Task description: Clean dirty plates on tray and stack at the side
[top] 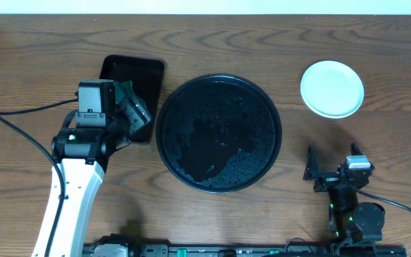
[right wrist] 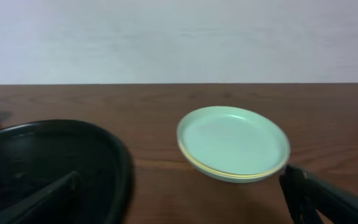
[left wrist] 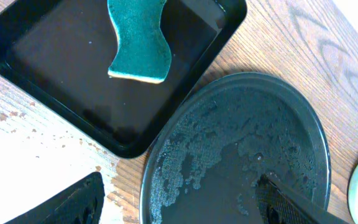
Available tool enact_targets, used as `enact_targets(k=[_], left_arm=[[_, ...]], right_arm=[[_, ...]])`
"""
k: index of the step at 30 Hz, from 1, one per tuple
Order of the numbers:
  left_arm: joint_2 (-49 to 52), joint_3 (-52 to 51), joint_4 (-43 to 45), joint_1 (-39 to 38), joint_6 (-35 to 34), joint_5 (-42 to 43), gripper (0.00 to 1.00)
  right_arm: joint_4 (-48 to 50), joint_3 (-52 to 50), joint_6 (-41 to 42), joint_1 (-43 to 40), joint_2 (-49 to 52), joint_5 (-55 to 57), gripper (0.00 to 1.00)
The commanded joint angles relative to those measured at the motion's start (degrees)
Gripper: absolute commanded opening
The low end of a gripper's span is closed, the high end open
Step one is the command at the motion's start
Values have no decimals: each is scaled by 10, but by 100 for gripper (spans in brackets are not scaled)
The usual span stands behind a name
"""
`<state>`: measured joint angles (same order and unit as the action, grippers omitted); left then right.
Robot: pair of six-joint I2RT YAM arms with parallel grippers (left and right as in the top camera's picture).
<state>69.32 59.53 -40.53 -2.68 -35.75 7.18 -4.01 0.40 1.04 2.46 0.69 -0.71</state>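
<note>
The plates (top: 332, 88) sit stacked on the wood at the back right, off the tray. In the right wrist view the plates (right wrist: 234, 142) show a mint-blue top and a thin yellow rim underneath. The round black tray (top: 220, 132) is at the centre, wet and beaded with water, with no plate on it. My left gripper (top: 135, 114) hovers open over the small rectangular tray, with nothing between its fingers (left wrist: 73, 202). My right gripper (top: 332, 158) stands open in front of the stack and holds nothing.
A smaller rectangular black tray (top: 130, 75) lies at the back left with a teal wavy sponge (left wrist: 138, 40) in it. In the left wrist view the round tray's rim (left wrist: 166, 143) nearly touches that tray. A cable (top: 27, 111) trails left of the left arm.
</note>
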Motion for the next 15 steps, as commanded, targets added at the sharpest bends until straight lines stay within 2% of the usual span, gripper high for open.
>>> enact_targets(k=[1, 15], left_arm=[[0, 0, -2, 1, 6, -1, 79], [0, 0, -2, 1, 6, -1, 79]], right_arm=[[-3, -1, -24, -21, -4, 19, 99], [-3, -1, -24, -35, -4, 1, 99]])
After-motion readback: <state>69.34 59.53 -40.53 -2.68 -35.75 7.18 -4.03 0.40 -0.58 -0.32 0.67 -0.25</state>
